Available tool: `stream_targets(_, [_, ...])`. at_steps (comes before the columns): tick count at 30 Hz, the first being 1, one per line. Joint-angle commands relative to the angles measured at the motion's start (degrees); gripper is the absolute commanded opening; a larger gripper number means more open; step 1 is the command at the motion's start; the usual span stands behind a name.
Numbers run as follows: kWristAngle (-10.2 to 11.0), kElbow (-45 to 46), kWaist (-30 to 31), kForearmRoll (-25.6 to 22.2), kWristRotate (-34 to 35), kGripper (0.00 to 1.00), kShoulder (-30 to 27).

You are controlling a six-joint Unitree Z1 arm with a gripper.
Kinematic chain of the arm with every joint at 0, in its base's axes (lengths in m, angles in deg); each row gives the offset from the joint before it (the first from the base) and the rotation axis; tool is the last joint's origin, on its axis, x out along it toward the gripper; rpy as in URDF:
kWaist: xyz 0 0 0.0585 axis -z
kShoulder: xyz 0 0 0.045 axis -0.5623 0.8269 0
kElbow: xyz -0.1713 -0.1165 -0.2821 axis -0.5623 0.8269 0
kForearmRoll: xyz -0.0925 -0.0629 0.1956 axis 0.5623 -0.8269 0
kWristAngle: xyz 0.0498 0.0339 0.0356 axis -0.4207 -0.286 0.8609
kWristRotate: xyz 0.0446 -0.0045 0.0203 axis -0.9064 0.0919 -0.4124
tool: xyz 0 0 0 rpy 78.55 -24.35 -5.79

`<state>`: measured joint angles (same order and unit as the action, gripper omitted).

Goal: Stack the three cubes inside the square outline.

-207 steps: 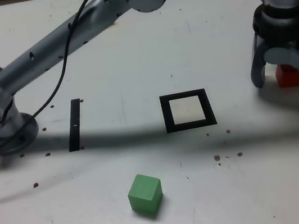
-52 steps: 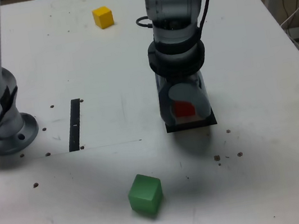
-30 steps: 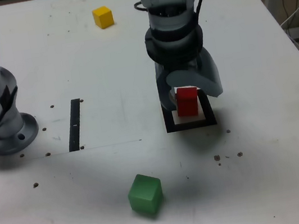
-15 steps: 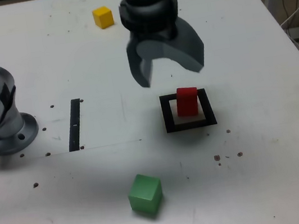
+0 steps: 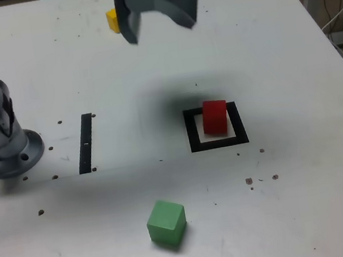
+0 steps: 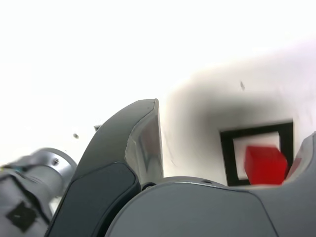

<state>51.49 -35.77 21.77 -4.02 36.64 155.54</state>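
Cubes look like light, rigid matte blocks, so pinching 2 opposite flat faces should hold fine. Red cube [image 5: 215,117] sits inside the square outline [image 5: 191,132] mid-table, yellow cube [image 5: 112,20] by the far edge, green cube [image 5: 167,223] near the front edge. Gripper [image 5: 157,15] hangs open and empty high above the table near the square outline.

Blurred red cube [image 6: 265,164] apparently inside square outline [image 6: 256,137].
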Motion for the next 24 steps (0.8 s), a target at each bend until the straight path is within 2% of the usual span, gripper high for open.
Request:
stream_targets(1, [0.0,-0.7,-4.2,0.2,-2.2,0.99,0.0])
stream_targets(11, [-0.5,-9.0,-21.0,0.4,-11.2,0.99,5.0])
stream_targets(19, [-4.8,-17.7,-30.2,-0.7,-14.2,1.00,11.6])
stream_targets(24, [-3.9,-20.5,-34.4,-1.2,-14.3,1.00,14.5])
